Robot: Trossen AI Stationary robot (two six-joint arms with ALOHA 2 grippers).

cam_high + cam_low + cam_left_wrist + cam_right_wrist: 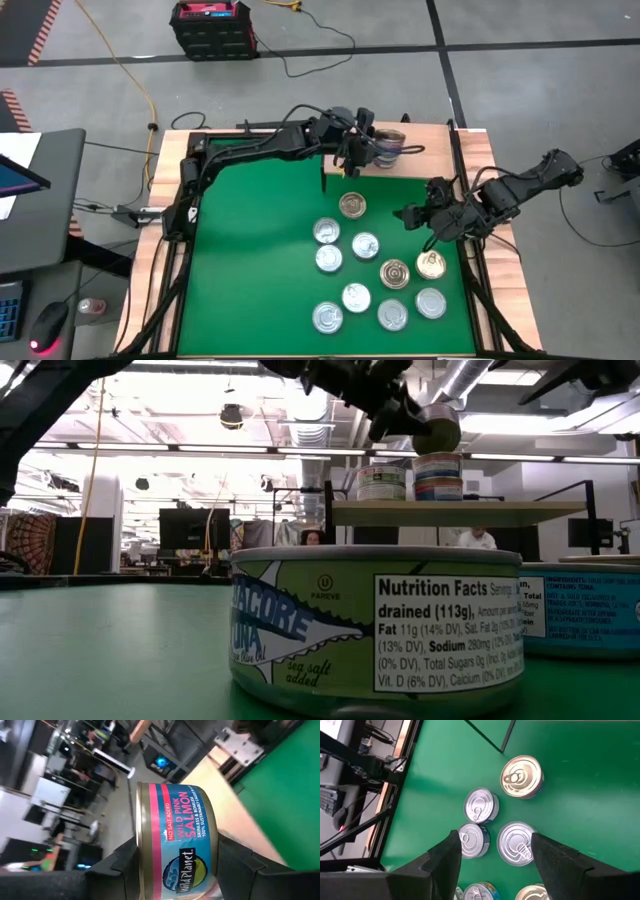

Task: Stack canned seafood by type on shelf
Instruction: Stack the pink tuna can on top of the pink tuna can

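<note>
A green table [250, 250] with a wooden border carries ten loose tins [365, 245] and a small light-wood shelf [420, 158]; two can stacks [438, 476] are seen on the shelf.

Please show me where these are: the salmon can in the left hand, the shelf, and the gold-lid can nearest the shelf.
salmon can [180, 840], left wrist view, side label
shelf [455, 512], low view, front edge
gold-lid can [352, 206], high view, lid centre

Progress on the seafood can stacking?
Early. Done: two short stacks of cans stand on the shelf. In hand: the left gripper holds a Wild Planet pink salmon can above the shelf. Left: ten cans on the green table; the right gripper hovers open over them.
</note>
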